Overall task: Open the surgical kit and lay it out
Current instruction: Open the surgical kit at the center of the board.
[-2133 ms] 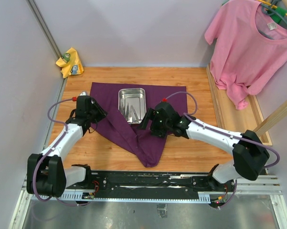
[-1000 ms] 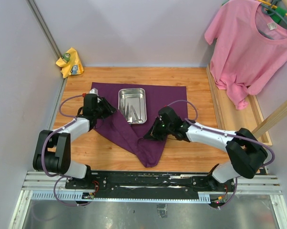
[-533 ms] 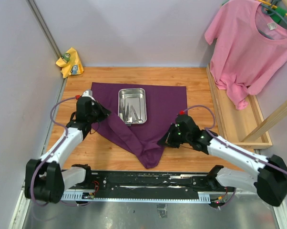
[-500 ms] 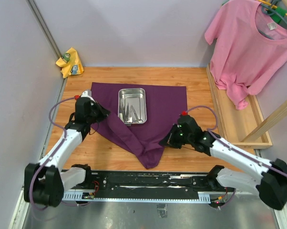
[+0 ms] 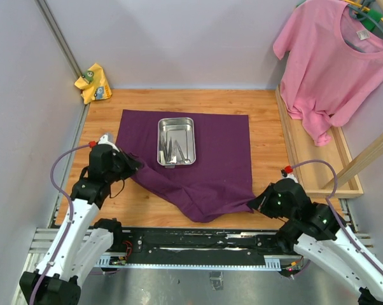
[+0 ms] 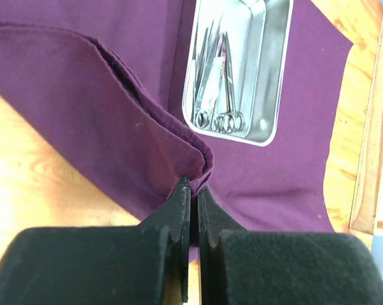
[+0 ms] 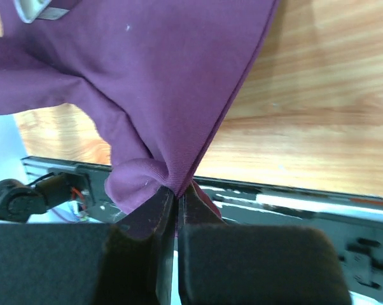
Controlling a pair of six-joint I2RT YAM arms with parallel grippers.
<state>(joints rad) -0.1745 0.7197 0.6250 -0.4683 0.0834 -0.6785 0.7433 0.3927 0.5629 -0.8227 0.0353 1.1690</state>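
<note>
The dark purple cloth wrap (image 5: 210,159) of the surgical kit lies spread on the wooden table. On it stands the steel tray (image 5: 176,141), holding slim forceps and scissors (image 6: 222,82) and a small white piece (image 6: 210,96). My left gripper (image 5: 135,166) is shut on a folded edge of the cloth at the left; the wrist view shows the fold pinched at the fingertips (image 6: 193,184). My right gripper (image 5: 255,202) is shut on the cloth's near right corner, which bunches at its tips (image 7: 177,189) and hangs lifted over the table's near edge.
A pink T-shirt (image 5: 334,57) hangs at the back right over a wooden side frame (image 5: 312,159). A yellow rag (image 5: 93,82) lies in the back left corner. The black base rail (image 5: 204,244) runs along the near edge.
The right gripper has dragged its cloth corner right and toward the near edge, opening the wrap out flat on the right. The left gripper has shut on the left fold and drawn back.
</note>
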